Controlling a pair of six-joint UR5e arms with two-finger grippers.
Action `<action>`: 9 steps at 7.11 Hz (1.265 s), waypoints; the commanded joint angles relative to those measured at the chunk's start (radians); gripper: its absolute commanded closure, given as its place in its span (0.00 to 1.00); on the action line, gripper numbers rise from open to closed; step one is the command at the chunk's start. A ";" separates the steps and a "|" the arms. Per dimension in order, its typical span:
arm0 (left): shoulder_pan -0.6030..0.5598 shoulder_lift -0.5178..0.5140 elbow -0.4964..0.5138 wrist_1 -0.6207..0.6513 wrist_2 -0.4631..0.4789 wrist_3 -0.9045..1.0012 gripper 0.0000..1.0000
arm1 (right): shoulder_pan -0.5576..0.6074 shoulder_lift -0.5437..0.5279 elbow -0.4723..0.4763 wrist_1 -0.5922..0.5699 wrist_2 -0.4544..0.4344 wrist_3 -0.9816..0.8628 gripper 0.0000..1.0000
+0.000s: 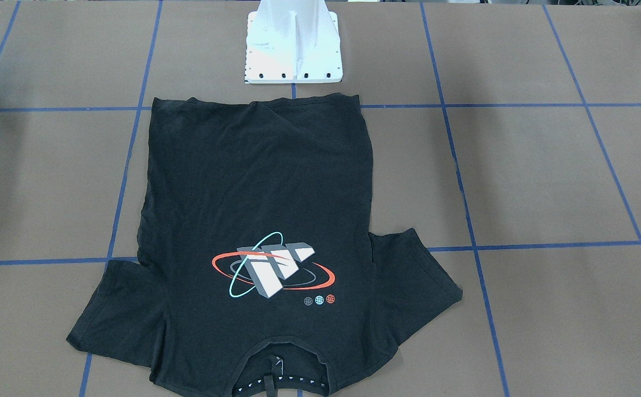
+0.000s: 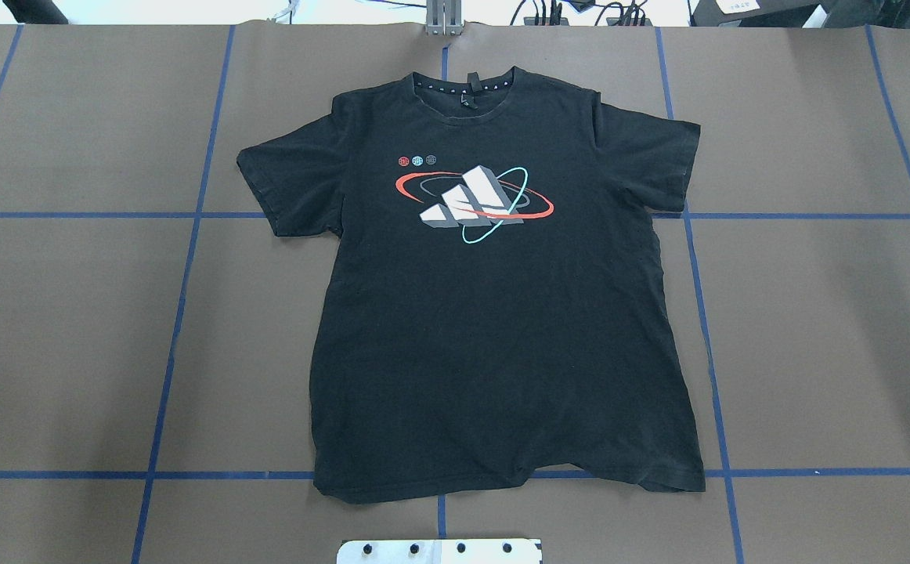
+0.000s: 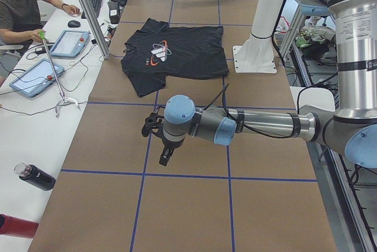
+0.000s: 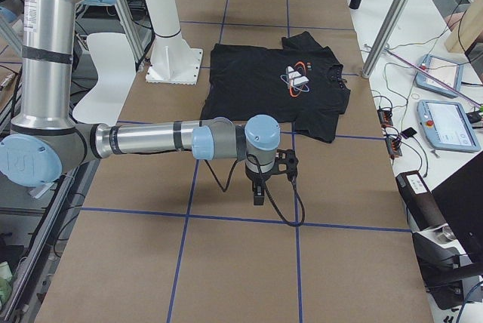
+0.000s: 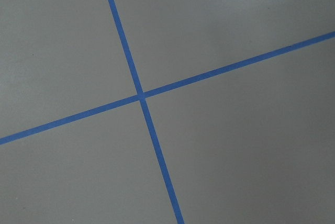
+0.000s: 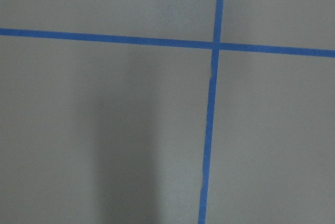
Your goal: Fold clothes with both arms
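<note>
The clothes are one black T-shirt (image 2: 494,329), spread flat and print side up on the brown table, its hem toward the robot base and its collar (image 2: 467,86) at the far edge. The shirt (image 1: 260,182) also shows in both side views (image 3: 182,52) (image 4: 256,85). My left gripper (image 3: 165,156) hangs over bare table well away from the shirt, toward the table's left end. My right gripper (image 4: 259,195) hangs over bare table toward the right end. I cannot tell whether either is open or shut. Both wrist views show only table and tape.
The white pedestal base (image 1: 293,49) stands just behind the shirt's hem. Blue tape lines (image 2: 181,298) grid the brown table. A person (image 3: 20,5) sits at a side bench with tablets (image 3: 35,75), a bottle (image 3: 35,176) and cables beyond the far edge.
</note>
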State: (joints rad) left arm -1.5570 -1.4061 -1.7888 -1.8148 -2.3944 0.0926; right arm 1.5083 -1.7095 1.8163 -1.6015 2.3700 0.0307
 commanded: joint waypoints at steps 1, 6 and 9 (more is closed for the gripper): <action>0.000 0.001 0.002 0.000 0.000 -0.004 0.00 | 0.000 0.001 0.000 0.000 -0.002 0.000 0.00; 0.000 -0.001 0.000 -0.001 0.000 -0.004 0.00 | -0.002 0.005 0.006 0.002 -0.002 0.002 0.00; 0.000 0.001 0.015 -0.001 0.000 0.001 0.00 | -0.045 0.013 -0.011 0.098 0.000 0.000 0.00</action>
State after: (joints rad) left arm -1.5570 -1.4058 -1.7858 -1.8162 -2.3935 0.0942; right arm 1.4886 -1.6983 1.8136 -1.5577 2.3678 0.0298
